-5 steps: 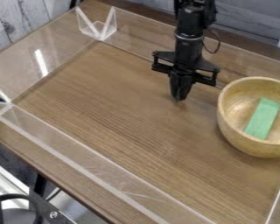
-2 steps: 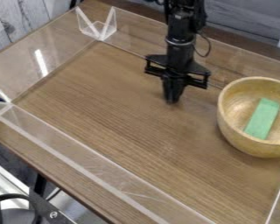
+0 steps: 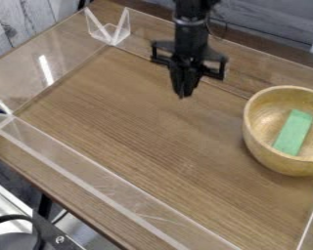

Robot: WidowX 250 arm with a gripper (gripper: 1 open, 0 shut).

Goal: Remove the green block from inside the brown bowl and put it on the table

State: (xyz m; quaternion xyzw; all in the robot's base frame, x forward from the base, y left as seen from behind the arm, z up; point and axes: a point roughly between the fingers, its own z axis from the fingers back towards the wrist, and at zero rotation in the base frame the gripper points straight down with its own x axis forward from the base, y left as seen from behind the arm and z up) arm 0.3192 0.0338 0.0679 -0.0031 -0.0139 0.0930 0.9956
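Observation:
The green block (image 3: 293, 131) lies flat inside the brown bowl (image 3: 266, 146), which stands on the table (image 3: 133, 146) at the right. My gripper (image 3: 184, 92) hangs pointing straight down over the table's back middle, to the left of the bowl and well apart from it. Its dark fingers taper to one point with no gap showing between them, and nothing is in them.
Low clear acrylic walls (image 3: 67, 161) run around the tabletop. A clear V-shaped acrylic piece (image 3: 107, 26) stands at the back left corner. Bare wood lies between the gripper and the front wall.
The gripper has risen and shifted left and toward the back, farther from the bowl. The block and bowl have not moved.

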